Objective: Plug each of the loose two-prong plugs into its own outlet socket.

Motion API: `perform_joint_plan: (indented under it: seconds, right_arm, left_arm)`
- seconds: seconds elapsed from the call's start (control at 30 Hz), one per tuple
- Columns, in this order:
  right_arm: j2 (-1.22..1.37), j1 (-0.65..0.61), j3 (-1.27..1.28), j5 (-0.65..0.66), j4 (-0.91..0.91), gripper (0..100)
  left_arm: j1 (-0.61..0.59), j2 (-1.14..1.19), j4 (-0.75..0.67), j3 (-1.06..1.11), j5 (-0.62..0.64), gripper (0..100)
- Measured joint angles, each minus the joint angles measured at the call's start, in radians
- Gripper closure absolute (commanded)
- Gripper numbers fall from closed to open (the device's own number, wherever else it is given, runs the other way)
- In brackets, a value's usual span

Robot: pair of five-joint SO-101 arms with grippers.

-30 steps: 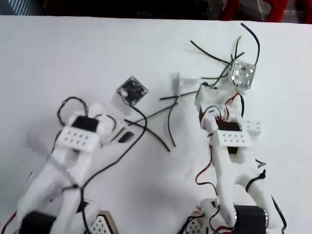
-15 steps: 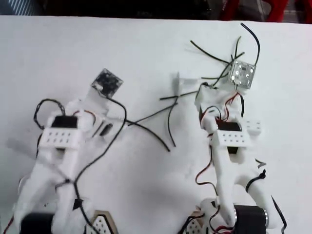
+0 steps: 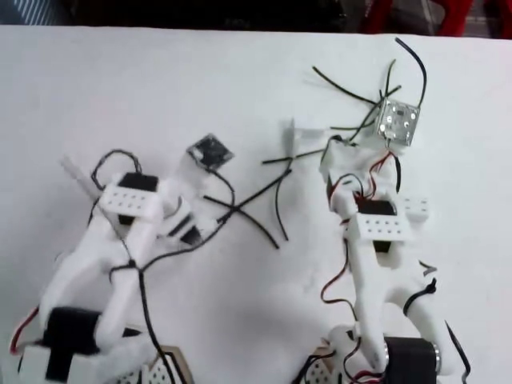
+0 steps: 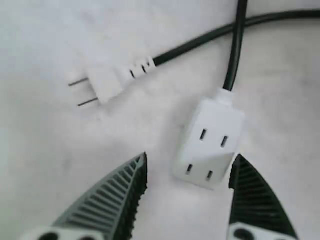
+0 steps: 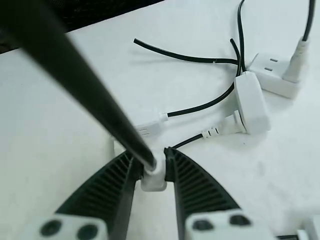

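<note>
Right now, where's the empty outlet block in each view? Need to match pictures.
Left wrist view: outlet block between the open fingers of the left gripper, beside the loose plug.
High view: too pale to pick out; probably by the left gripper, just left of the cord crossing.
Right wrist view: cannot match it to anything there.
Shared landmark: the cord crossing, in high and left wrist views.
</note>
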Motion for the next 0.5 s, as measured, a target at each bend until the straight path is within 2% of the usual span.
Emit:
perform_joint_plan:
  seconds: [0.5]
  right_arm:
    - [0.000,0.000,0.000,0.000,0.000,98.1]
  left_arm:
    - [0.029,0.008,-0.066,0.035,0.000,75]
